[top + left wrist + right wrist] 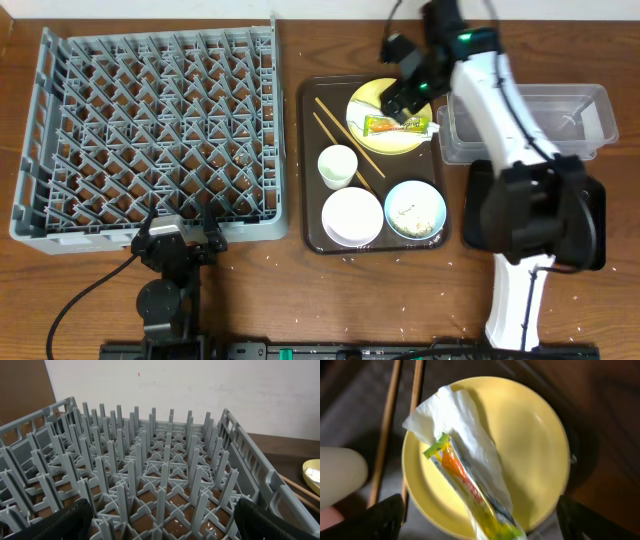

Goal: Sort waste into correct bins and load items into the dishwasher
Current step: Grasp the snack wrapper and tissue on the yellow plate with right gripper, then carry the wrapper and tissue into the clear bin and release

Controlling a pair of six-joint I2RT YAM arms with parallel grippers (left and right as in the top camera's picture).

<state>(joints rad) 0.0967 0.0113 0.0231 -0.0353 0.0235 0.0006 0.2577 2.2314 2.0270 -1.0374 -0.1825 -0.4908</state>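
The yellow plate [378,135] [530,445] sits at the back of the brown tray and carries the orange-green-yellow sachet [395,125] [470,487] lying on a white paper piece [465,435]. My right gripper [408,97] [480,520] is open, hovering just above the plate with the sachet still below its fingers, not touching. The chopsticks [345,135] [387,425] lie left of the plate. The white cup [337,165], white bowl [352,216] and light blue bowl [415,210] with rice sit nearer. My left gripper [180,235] [160,522] is open over the grey dish rack's [150,130] [150,475] front edge.
The brown serving tray [308,170] holds all the dishes. A clear plastic tub [530,120] stands right of it, partly behind my right arm. Rice grains [270,262] are scattered on the wooden table in front of the rack and tray. The black tray is hidden.
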